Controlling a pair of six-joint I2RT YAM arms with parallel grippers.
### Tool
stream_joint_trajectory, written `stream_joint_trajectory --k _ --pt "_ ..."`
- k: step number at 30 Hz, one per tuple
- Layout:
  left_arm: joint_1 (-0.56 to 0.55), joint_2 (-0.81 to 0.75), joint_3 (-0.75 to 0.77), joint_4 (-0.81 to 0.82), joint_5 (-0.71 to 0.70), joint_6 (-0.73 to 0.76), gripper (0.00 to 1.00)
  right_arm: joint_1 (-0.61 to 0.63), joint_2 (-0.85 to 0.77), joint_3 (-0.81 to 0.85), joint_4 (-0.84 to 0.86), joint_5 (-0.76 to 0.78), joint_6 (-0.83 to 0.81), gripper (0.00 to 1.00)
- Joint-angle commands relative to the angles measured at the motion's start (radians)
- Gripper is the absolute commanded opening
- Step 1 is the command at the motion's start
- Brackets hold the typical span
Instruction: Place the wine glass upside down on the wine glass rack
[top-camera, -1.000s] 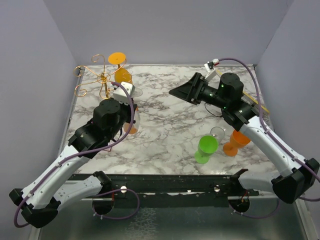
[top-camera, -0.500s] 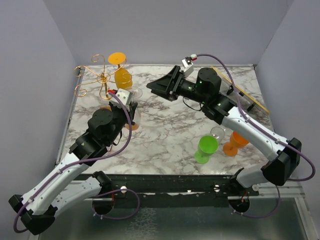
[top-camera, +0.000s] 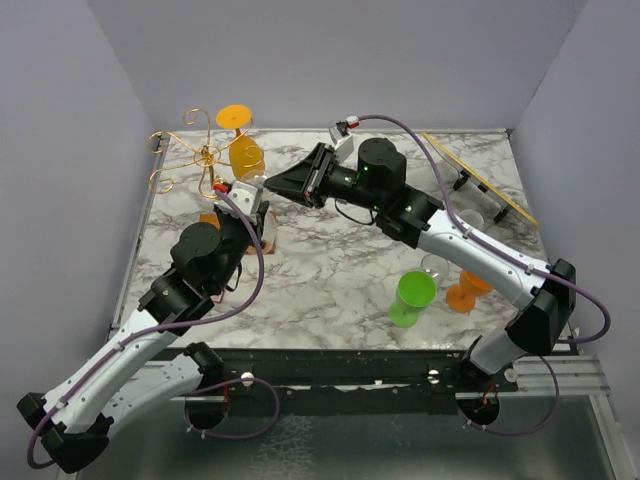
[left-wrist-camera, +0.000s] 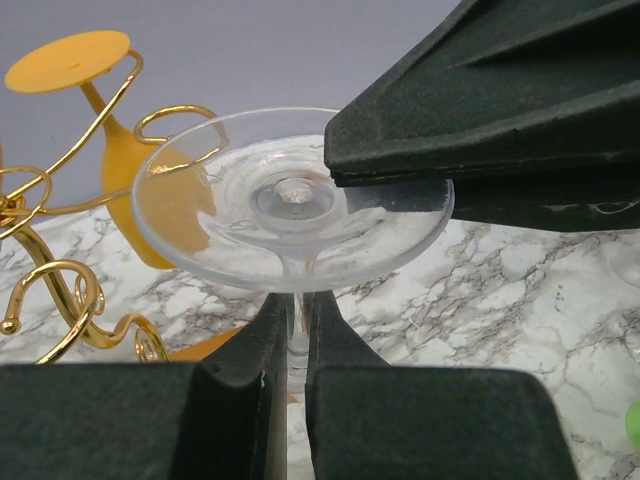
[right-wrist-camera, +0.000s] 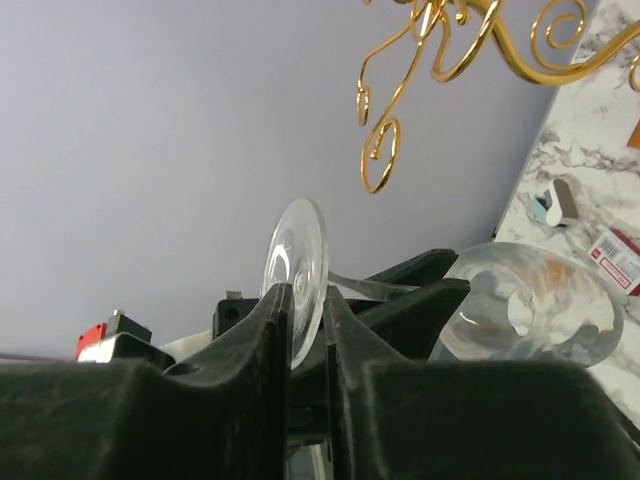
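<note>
A clear wine glass (left-wrist-camera: 290, 200) hangs foot-up, bowl down. My left gripper (left-wrist-camera: 297, 335) is shut on its thin stem just under the foot. My right gripper (right-wrist-camera: 308, 310) reaches in from the right, and its two fingers pinch the edge of the round foot (right-wrist-camera: 300, 265). The bowl (right-wrist-camera: 525, 310) shows beyond the left fingers (right-wrist-camera: 420, 300). From above, both grippers meet at the glass (top-camera: 262, 182), just right of the gold wire wine glass rack (top-camera: 205, 158). An orange glass (top-camera: 240, 140) hangs upside down on the rack's far arm.
A green glass (top-camera: 413, 297), an orange glass (top-camera: 470, 285) and a clear glass (top-camera: 436, 265) stand at the front right. A long yellow-edged board (top-camera: 480, 180) lies along the right side. The rack's curled arms (left-wrist-camera: 60, 290) are close on the glass's left.
My right arm swung left across the table to the glass, and its jaws closed on the foot. My left arm kept its hold on the stem and shifted slightly.
</note>
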Motion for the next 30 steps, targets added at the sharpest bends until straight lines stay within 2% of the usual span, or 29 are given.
stream_joint_trajectory --k 1,5,6,13,16,22,30 --pt "0.007 -0.031 -0.002 0.035 -0.019 0.033 0.00 0.010 0.003 0.005 -0.018 0.071 0.053 0.15" --pt "0.007 -0.040 -0.007 0.001 -0.016 0.033 0.00 0.012 0.020 0.021 -0.028 0.089 0.091 0.01" --pt "0.007 -0.043 -0.005 -0.011 -0.024 0.027 0.00 0.013 0.023 0.028 -0.032 0.093 0.098 0.01" --pt "0.006 -0.080 0.064 -0.208 -0.129 -0.030 0.46 0.020 0.067 0.104 -0.104 0.146 0.143 0.01" --pt "0.006 -0.122 0.127 -0.328 -0.153 -0.067 0.56 0.021 0.094 0.145 -0.128 0.167 0.145 0.01" --pt "0.007 -0.154 0.343 -0.507 -0.178 -0.141 0.61 0.022 0.172 0.217 -0.123 0.175 0.141 0.01" --pt "0.007 -0.070 0.593 -0.526 -0.203 -0.113 0.63 0.053 0.257 0.304 -0.052 0.224 0.108 0.01"
